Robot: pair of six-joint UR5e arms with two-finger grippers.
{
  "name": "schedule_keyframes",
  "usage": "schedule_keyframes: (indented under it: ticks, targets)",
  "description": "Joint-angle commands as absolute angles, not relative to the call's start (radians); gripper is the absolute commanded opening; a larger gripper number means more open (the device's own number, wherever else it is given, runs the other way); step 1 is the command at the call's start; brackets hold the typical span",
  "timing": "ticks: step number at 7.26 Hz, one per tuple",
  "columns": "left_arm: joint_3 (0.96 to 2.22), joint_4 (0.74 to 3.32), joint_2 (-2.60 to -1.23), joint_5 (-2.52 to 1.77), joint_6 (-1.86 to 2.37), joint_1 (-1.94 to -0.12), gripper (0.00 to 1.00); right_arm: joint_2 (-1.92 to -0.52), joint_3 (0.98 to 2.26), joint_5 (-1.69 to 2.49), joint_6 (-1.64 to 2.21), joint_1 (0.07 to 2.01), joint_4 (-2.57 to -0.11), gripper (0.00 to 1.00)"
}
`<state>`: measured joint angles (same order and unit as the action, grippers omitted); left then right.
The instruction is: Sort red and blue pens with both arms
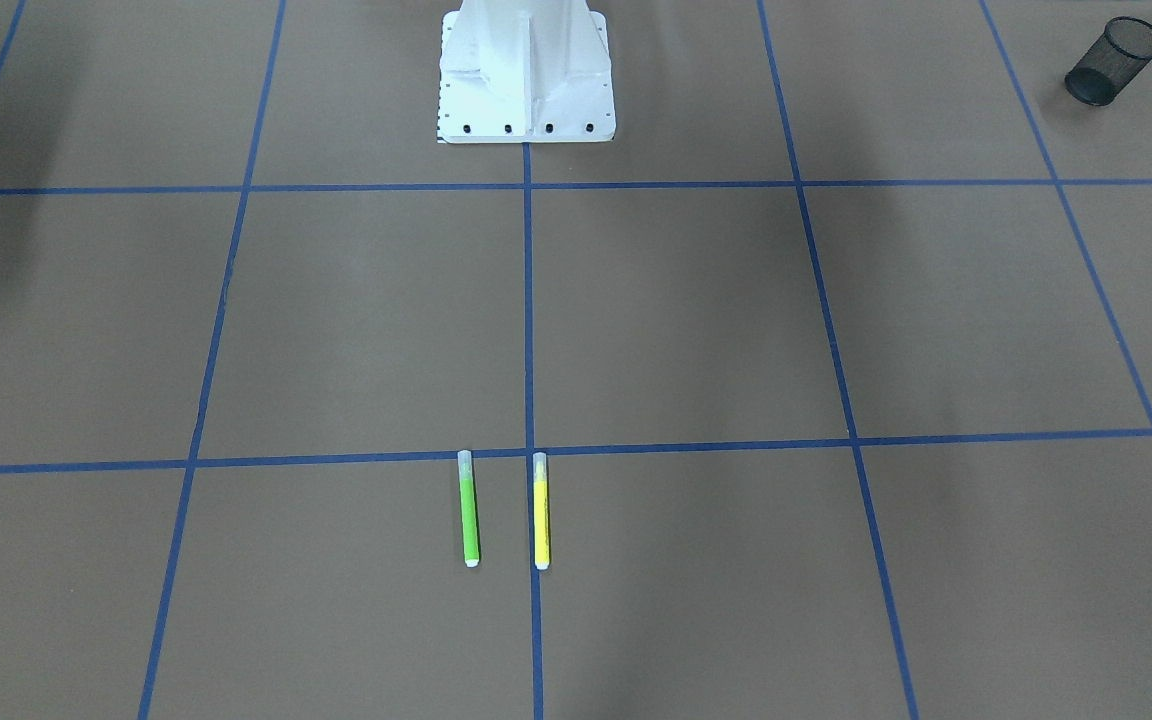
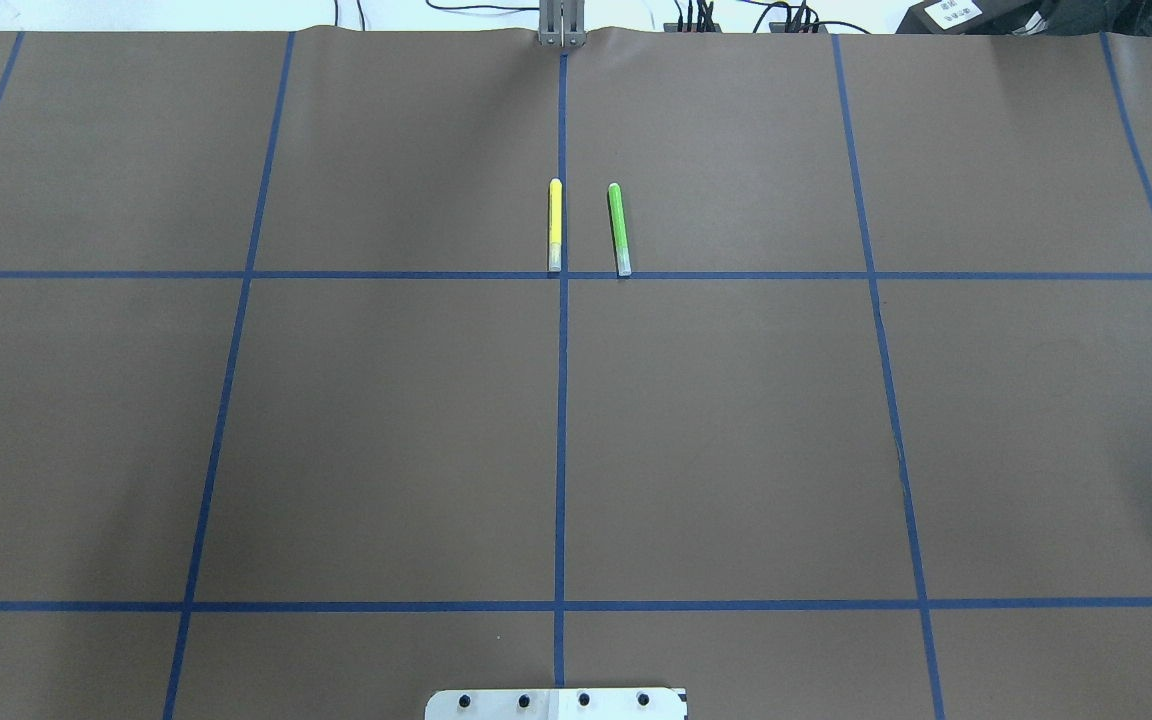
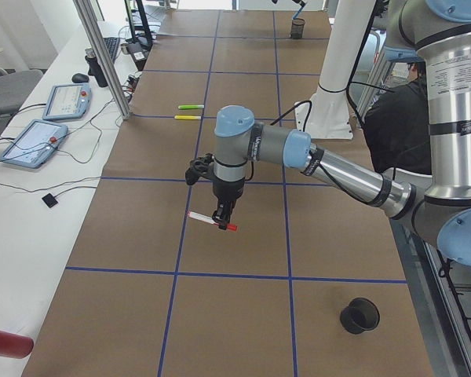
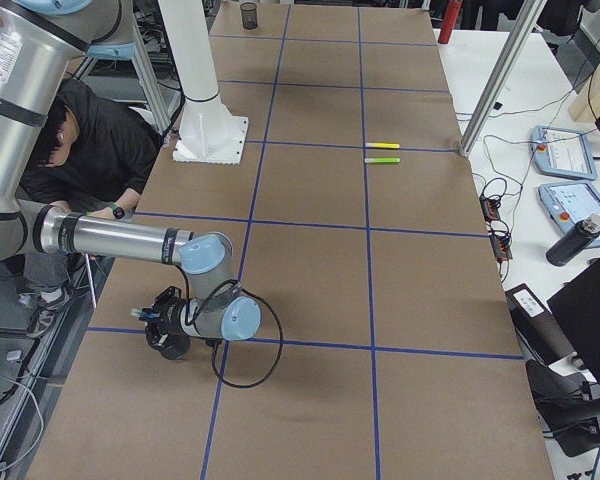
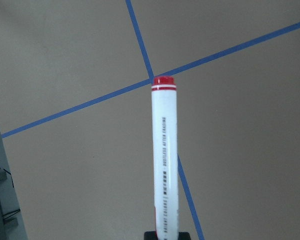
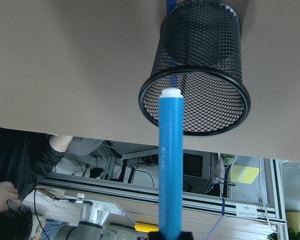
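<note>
Jutting forward, a white-barrelled red pen (image 5: 164, 160) sits clamped in the left end effector (image 3: 222, 214); a white-tipped blue pen (image 6: 170, 165) in the right end effector (image 4: 153, 320).

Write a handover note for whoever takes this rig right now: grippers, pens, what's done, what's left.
Left gripper: shut on the red pen, held level above the table, apart from the black cup at that end.
Right gripper: shut on the blue pen, tip at the mouth of the mesh cup, not released.
Done: both pens are picked up.
Left: probably drop each pen into the cup near it. Green marker and yellow marker lie side by side; leave them.
</note>
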<state>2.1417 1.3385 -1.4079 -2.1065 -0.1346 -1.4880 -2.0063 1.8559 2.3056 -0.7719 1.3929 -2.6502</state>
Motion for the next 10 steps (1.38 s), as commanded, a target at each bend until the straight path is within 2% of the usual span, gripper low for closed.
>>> schedule_keyframes:
  ticks: [1,4,5,6,7,10]
  targets:
    - [2.164,1.304,-1.411,-2.112,-0.133,-1.486,0.0,-2.006,1.842,2.312,-0.772,1.393,-2.651,0.0]
    - [2.169,1.302,-1.413,-2.114,-0.133,-1.486,0.0,-2.005,1.816,2.33,-0.765,1.39,-2.651,0.03]
    - [2.168,1.302,-1.413,-2.114,-0.133,-1.485,0.0,-2.005,1.812,2.33,-0.764,1.39,-2.651,0.33]
    - [2.164,1.301,-1.419,-2.114,-0.133,-1.485,0.0,-2.005,1.798,2.33,-0.764,1.39,-2.649,0.51]
    - [2.163,1.301,-1.419,-2.114,-0.133,-1.485,0.0,-2.006,1.795,2.335,-0.764,1.39,-2.649,0.99]
    - [2.158,1.301,-1.42,-2.115,-0.132,-1.485,0.0,-2.005,1.793,2.336,-0.765,1.39,-2.637,0.99]
